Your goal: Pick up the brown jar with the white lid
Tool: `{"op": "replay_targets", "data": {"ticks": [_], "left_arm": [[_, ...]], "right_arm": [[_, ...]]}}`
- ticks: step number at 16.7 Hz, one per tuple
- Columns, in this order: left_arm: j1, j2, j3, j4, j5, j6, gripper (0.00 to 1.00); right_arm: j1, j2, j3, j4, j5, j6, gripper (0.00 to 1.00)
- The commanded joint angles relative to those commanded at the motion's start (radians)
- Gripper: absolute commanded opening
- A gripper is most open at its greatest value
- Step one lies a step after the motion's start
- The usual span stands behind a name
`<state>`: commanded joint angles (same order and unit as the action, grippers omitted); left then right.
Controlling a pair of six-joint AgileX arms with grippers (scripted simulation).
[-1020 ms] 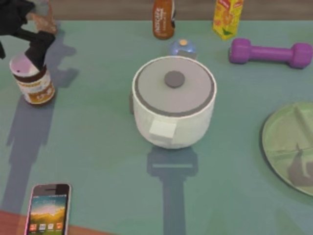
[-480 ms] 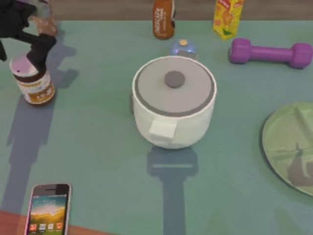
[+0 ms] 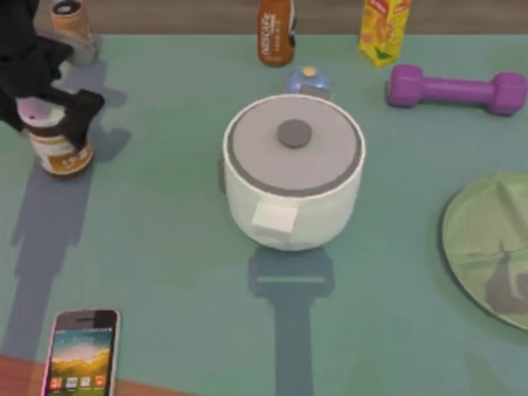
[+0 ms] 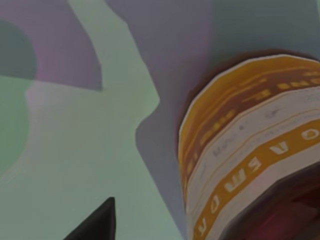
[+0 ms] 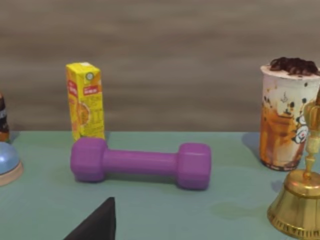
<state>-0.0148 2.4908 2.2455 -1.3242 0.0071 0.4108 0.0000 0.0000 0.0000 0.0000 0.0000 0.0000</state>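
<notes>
- The pot sits mid-frame.
- The jar stands at the upper left.
- The dumbbell lies at the upper right.
- The phone lies at the lower left.
- The plate sits at the right edge.

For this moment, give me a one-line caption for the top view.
Left hand straddles the short dark-brown jar at the table's left edge.
</notes>
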Motion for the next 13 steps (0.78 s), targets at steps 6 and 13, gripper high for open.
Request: {"op": "replay_targets", "data": {"ticks": [6, 13], "left_arm": [[0.000, 0.000, -0.001, 0.001, 0.000, 0.000, 0.77], [0.000, 0.000, -0.001, 0.001, 0.000, 0.000, 0.25]], "right_arm": [[0.000, 0.000, 0.000, 0.000, 0.000, 0.000, 1.00], [0.000, 0.000, 0.000, 0.000, 0.000, 0.000, 1.00]]}}
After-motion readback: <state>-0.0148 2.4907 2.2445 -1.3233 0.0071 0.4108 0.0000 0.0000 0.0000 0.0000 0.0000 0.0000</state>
